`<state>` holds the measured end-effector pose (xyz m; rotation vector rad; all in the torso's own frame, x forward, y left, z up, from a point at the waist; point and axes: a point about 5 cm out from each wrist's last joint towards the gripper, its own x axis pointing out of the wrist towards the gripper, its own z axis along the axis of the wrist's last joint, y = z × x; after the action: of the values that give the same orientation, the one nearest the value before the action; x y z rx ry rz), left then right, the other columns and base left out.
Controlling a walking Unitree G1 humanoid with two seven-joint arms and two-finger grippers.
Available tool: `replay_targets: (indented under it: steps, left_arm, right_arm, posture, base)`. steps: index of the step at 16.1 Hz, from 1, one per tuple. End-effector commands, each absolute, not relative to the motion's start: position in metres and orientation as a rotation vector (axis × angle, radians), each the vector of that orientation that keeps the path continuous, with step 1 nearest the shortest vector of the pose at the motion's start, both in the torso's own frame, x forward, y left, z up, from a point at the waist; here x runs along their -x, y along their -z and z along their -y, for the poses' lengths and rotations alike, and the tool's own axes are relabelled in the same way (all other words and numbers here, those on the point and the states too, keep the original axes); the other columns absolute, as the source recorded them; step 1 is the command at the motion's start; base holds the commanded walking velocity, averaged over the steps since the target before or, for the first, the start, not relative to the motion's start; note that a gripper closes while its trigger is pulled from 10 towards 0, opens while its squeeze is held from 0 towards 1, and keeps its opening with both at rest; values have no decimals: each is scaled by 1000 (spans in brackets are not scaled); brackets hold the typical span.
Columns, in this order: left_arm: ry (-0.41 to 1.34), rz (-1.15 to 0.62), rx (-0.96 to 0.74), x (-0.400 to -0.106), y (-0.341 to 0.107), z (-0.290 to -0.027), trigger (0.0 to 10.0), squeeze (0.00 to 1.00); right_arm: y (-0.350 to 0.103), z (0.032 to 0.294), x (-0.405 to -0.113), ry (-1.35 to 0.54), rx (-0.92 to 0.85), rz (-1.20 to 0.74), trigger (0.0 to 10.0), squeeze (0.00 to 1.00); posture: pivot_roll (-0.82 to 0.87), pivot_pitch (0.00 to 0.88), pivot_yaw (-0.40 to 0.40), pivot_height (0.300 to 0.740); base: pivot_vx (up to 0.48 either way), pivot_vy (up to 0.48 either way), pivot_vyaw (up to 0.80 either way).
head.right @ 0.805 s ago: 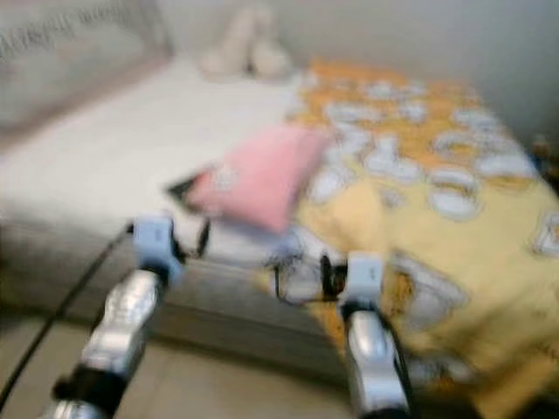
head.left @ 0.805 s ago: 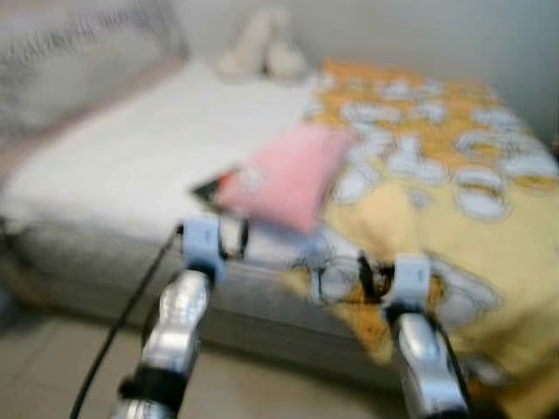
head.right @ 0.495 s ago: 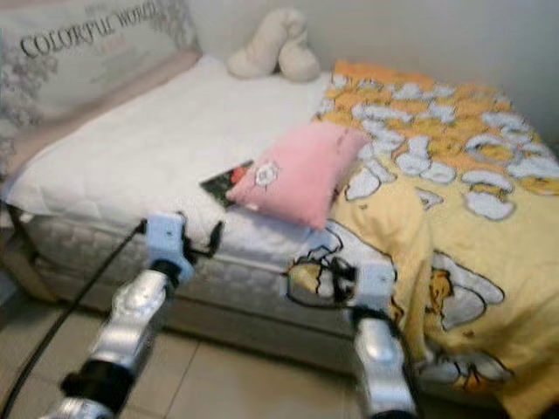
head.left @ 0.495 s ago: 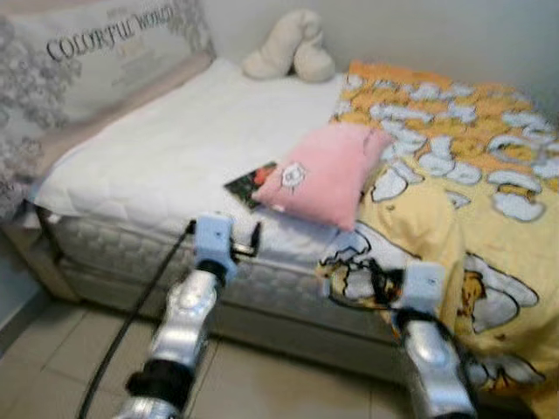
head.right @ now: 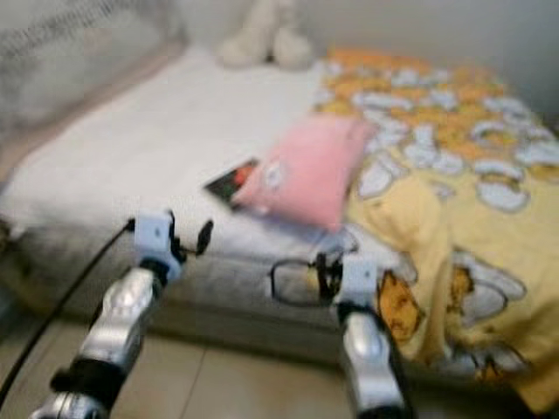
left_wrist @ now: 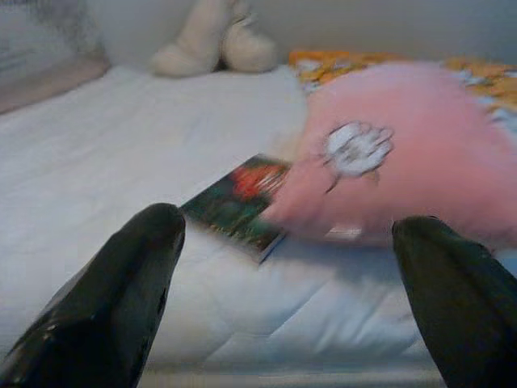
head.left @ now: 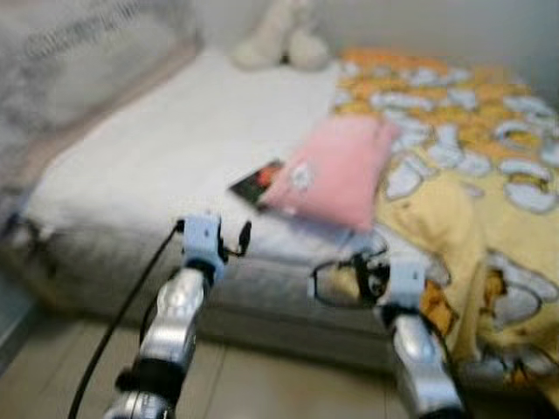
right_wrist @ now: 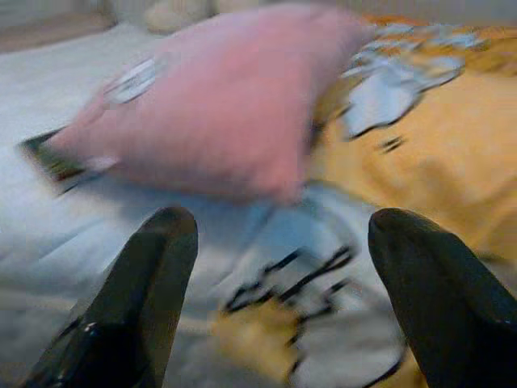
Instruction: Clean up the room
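1. Head views, blurred: a pink pillow (head.left: 327,170) with a white emblem lies on the bed (head.left: 157,148), its edge over a dark book (head.left: 258,181), beside the yellow blanket (head.left: 472,175). A cream plush toy (head.left: 279,39) sits beyond the pillow.
2. Left wrist view: left gripper (left_wrist: 295,299) faces the pillow, fingers (left_wrist: 121,291) spread, empty.
3. Right wrist view: right gripper (right_wrist: 283,307) likewise released, near the pillow.

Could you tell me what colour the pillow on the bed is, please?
Pink pillow with a small white patch, clearest in the left wrist view.

Both silver arms raised forward, left tool (left_wrist: 291,299) spread wide, right tool (right_wrist: 283,299) spread wide
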<state>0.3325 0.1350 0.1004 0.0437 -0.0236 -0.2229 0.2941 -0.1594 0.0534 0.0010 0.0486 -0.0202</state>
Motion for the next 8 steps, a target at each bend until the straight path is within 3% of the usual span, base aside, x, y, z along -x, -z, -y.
replay_targets:
  steps: [1,3,8]
  left_arm:
    - [274,50,-46,-333,-106,-120,10000,0]
    - [281,52,-43,-333,-106,-118,10000,0]
    - [256,65,-27,-334,-108,-120,10000,0]
  right_arm:
    - [-52,175,-291,71,5,-52,10000,0]
    - [-52,176,-290,73,7,-52,10000,0]
    - [-78,169,-299,43,20,58,10000,0]
  posture:
    - [103,0,18,740]
    - [103,0,17,740]
    - [99,0,18,740]
  base:
    - [435,0,0]
    - [437,0,-663]
    - [436,0,0]
